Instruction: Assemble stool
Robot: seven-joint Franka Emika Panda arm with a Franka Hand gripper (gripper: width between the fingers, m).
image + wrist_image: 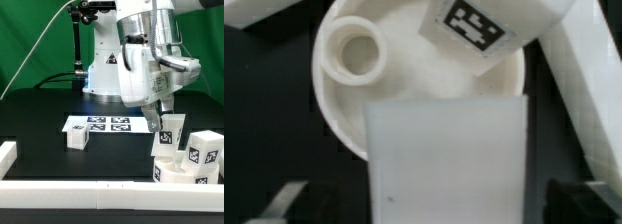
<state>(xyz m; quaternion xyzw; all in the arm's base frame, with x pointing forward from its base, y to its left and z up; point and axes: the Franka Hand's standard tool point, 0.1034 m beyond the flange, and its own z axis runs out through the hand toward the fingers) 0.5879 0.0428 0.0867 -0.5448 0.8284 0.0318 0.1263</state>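
The round white seat lies at the front of the exterior view's right, against the front rail. Two white legs stand on it: one right under my gripper, the other further to the right with its tags showing. In the wrist view the near leg stands between my fingers with a dark gap on each side, so my gripper is open around it. The seat shows an empty round socket, and the tagged leg stands beyond it. A third leg lies loose on the table to the left.
The marker board lies flat in the middle of the black table, in front of the arm's base. A long white rail runs along the front edge, and another stands at the left.
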